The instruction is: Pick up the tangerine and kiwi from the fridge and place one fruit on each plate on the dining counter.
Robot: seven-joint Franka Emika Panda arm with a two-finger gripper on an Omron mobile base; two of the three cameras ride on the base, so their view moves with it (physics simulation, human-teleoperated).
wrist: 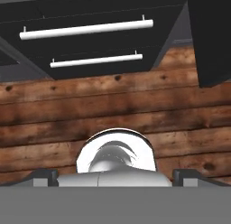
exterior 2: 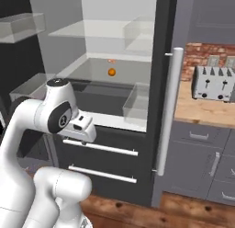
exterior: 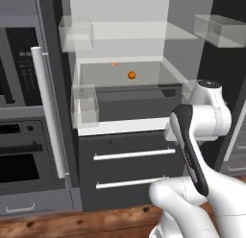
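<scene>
Dark grey fridge stands open in front of me, white inside, w/ clear glass shelves and translucent bins. Its long pale cylindrical handle hangs on the door at left in the left base view; a second, matching handle sits right of the opening in the right base view.

Tangerine, small, round, bright orange, rests on a glass shelf mid-height, toward the back of the fridge interior. Right base view shows it too, at the shelf's centre. A smaller orange-pale speck lies just behind it and a bit left; too small for me to tell what it is. I can't make out the kiwi.

Below the shelves are two dark drawer fronts, each w/ a white bar pull. Hand view looks down at those same pulls and at a wood plank floor.

My white arm is folded up in front of the fridge's lower part, well apart from the tangerine. Gripper points at the floor; its two dark fingertips sit far apart at the bottom corners of the hand view, so it's released, nothing between the jaws.

Black wall ovens are left of the fridge. A silver toaster sits on a wood counter to the right, brick wall behind.
</scene>
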